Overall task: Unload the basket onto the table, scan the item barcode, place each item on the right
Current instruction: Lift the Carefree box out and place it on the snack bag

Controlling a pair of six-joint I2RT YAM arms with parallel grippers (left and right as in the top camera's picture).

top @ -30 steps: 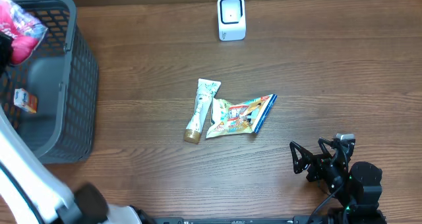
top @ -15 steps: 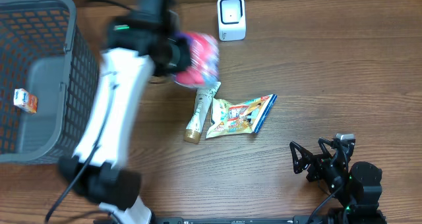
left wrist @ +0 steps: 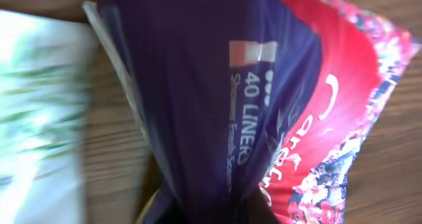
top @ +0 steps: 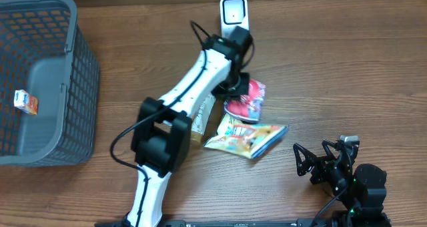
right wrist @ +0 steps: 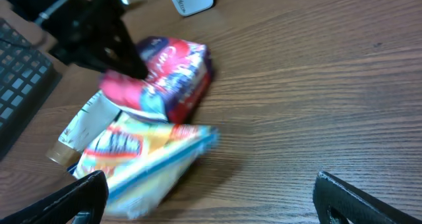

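Left gripper: my left gripper (top: 237, 87) is clamped on the liner pack (top: 248, 99). The right wrist view shows my black fingers (right wrist: 112, 43) pinching its near end.
Held item: the liner pack is pink, red and purple. My left wrist view is filled by its purple face, printed "40 LINERS" (left wrist: 264, 105).
Pack position: in the overhead view it sits at mid-table, at 6 o'clock from the scanner (top: 233, 17) and near it.
Below the pack: the snack bag (top: 247, 137) lies at 6 o'clock from the pack, just beside its lower edge. I cannot tell whether they touch.
Tube: a white tube (top: 198, 123) with a gold cap lies at 8 o'clock from the pack, partly under my left arm.
Right gripper: my right gripper (top: 300, 161) rests at 4 o'clock from the pack, well apart, jaws spread wide and holding nothing.
Basket: the grey basket (top: 73, 73) stands at 9 o'clock, at the table (top: 347, 73) edge, with a small carton (top: 25, 101) inside.
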